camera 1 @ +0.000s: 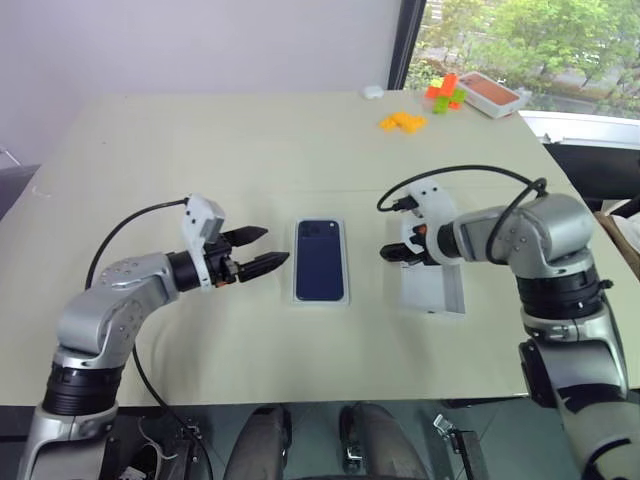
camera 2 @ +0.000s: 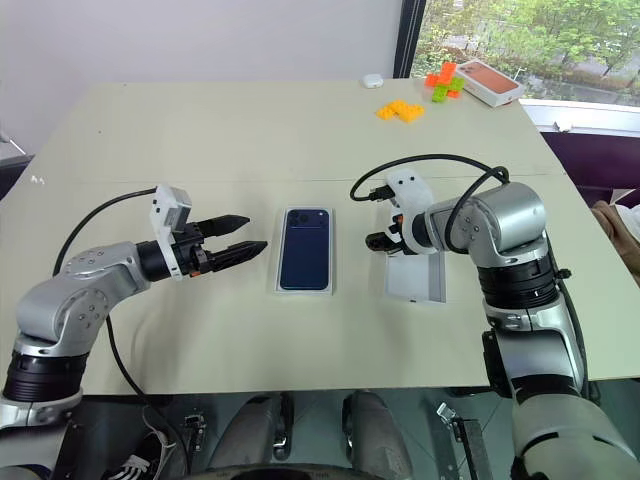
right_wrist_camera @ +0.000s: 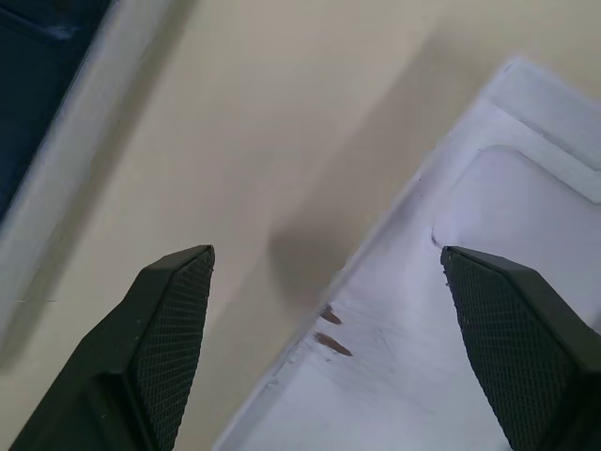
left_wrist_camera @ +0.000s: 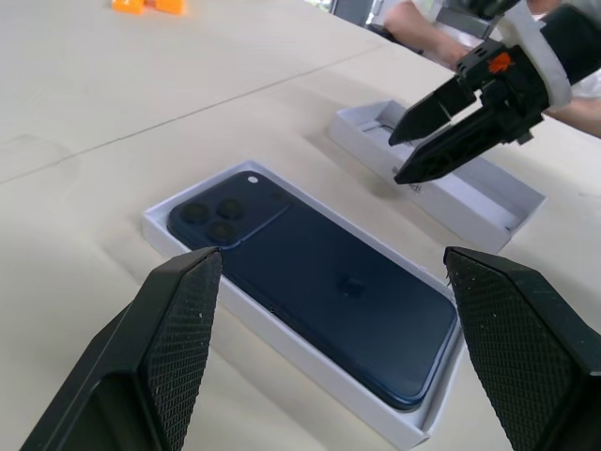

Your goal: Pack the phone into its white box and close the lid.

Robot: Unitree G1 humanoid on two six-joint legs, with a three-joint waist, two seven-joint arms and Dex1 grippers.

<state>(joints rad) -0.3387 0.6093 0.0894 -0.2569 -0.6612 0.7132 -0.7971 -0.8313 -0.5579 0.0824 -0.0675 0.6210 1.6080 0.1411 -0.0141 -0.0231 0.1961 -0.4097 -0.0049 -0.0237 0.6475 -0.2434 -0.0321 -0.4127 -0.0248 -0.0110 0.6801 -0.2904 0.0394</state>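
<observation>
Navy phone (camera 1: 320, 260) lies between both open jaws.

The slim dark navy-blue phone (camera 1: 320, 259) lies in the shallow white cardboard box (camera 1: 321, 298) mid-tabletop (camera 1: 250, 150), open from above. A bare strip of tabletop runs on each side of that box. On its left the strip is faced by the left pincer (camera 1: 262, 250), jaws apart, tips just short of the box wall. On its right the strip ends at the white rectangular cardboard lid (camera 1: 435, 290), lying inside-up, with the right pincer (camera 1: 390, 253) hanging spread over its near edge. Beyond the box the tabletop stays bare up to the orange and green blocks (camera 1: 420, 108) and the orange-topped box (camera 1: 488, 94), well apart.
</observation>
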